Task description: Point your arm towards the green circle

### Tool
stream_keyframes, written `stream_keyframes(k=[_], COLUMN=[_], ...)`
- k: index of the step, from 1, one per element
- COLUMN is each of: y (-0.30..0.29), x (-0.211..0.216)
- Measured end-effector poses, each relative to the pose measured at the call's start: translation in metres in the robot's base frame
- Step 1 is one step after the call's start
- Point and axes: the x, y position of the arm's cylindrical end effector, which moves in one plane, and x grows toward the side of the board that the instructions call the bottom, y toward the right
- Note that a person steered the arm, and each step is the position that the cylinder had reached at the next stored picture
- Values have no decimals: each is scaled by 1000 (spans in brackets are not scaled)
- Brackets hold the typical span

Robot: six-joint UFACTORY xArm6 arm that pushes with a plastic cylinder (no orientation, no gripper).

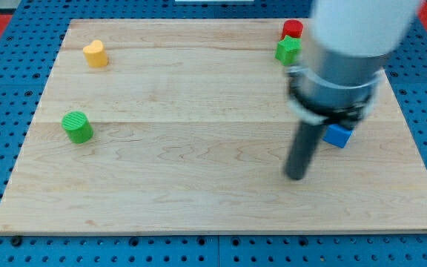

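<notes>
The green circle (77, 127) is a short green cylinder standing near the left edge of the wooden board (199, 185). My tip (296, 176) moves just above the board at the view's right, far to the right of the green circle and a little lower. The rod rises from it to the large grey and white arm body at the view's top right.
A yellow heart block (96, 53) sits at the top left. A red block (293, 30) and a green star-like block (288, 50) sit at the top, partly behind the arm. A blue block (338, 136) lies just right of the rod. Blue pegboard surrounds the board.
</notes>
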Motion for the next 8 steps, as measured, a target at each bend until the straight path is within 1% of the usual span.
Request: stream_keyframes(k=[2,3,4,5,6,7,8], y=[-177,-293,-341,-338,-319,-276,-250], x=[29,30,-13,-59,-79,-79,-94])
